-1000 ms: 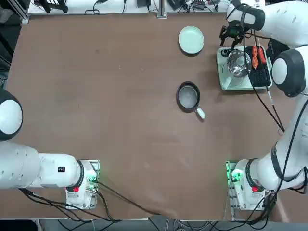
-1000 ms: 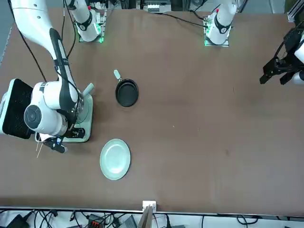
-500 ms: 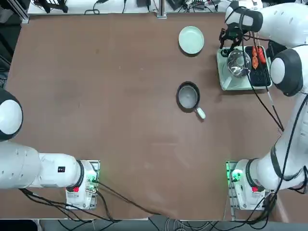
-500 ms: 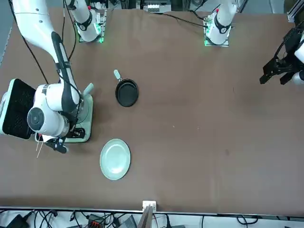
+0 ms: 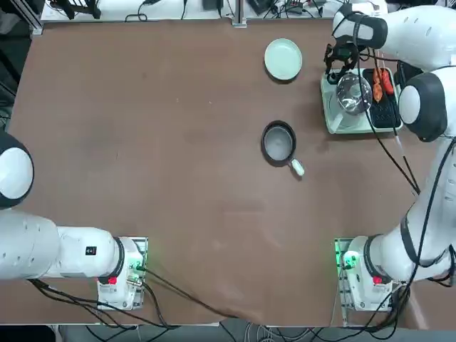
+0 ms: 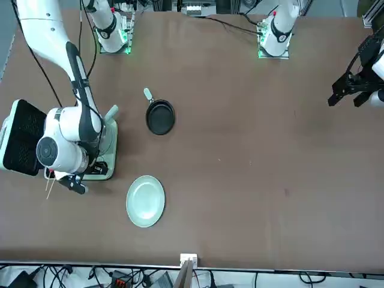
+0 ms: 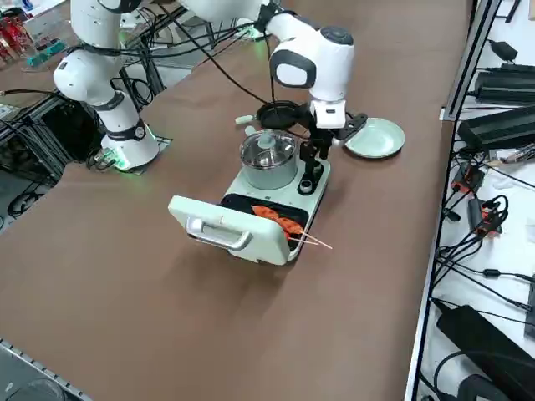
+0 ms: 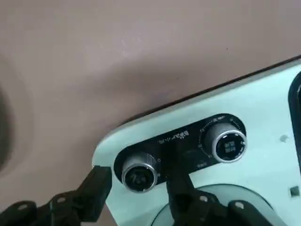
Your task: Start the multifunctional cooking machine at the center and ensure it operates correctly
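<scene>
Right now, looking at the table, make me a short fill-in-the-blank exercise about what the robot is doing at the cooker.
1. The right gripper straddles one of the cooking machine's two ____.
2. The steel pot sits on the machine beside the black ____ plate.
3. The machine's hinged lid is ____.
4. The small dark pan has a ____ handle.

Missing words: dials; grill; open; white

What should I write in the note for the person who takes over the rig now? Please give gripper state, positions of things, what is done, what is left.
Right gripper: open, its fingers either side of one knob on the multifunctional cooking machine, not yet closed on it.
Machine: at the table's far right from the robot, lid open, steel pot on it, food on the grill plate.
Done: gripper lined up at the knob.
Left: grip, turn, then confirm it runs.
</scene>
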`<control>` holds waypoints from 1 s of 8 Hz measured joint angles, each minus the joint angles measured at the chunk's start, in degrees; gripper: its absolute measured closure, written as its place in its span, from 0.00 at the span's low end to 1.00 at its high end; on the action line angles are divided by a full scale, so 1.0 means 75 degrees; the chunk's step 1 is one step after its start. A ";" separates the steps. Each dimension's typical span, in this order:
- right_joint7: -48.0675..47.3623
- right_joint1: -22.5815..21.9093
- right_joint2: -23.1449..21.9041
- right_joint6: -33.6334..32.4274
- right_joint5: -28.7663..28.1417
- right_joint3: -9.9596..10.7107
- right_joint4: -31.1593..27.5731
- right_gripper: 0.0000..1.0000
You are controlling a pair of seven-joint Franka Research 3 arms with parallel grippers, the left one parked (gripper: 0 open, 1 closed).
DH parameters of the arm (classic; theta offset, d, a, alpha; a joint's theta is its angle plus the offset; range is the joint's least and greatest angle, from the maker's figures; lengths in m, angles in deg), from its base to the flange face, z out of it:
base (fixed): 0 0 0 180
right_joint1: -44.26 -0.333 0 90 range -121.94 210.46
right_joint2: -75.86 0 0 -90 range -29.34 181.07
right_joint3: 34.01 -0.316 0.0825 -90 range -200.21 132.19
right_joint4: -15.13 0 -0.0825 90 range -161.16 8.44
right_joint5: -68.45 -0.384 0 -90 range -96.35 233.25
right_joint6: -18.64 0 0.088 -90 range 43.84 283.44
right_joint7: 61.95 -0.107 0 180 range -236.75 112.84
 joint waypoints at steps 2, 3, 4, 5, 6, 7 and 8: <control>-0.0094 -0.0009 0.0025 0.0002 0.0000 -0.0001 0.0000 0.30; -0.0112 -0.0012 0.0032 0.0002 0.0000 -0.0002 0.0000 0.31; -0.0124 -0.0011 0.0043 0.0002 0.0000 -0.0001 0.0000 0.32; -0.0129 -0.0011 0.0058 0.0003 0.0000 -0.0002 0.0000 0.32; -0.0133 -0.0011 0.0074 0.0004 -0.0001 -0.0002 0.0000 0.34; -0.0138 -0.0010 0.0082 0.0005 -0.0001 -0.0002 0.0000 0.36; -0.0142 -0.0009 0.0087 0.0005 -0.0001 -0.0001 0.0000 0.37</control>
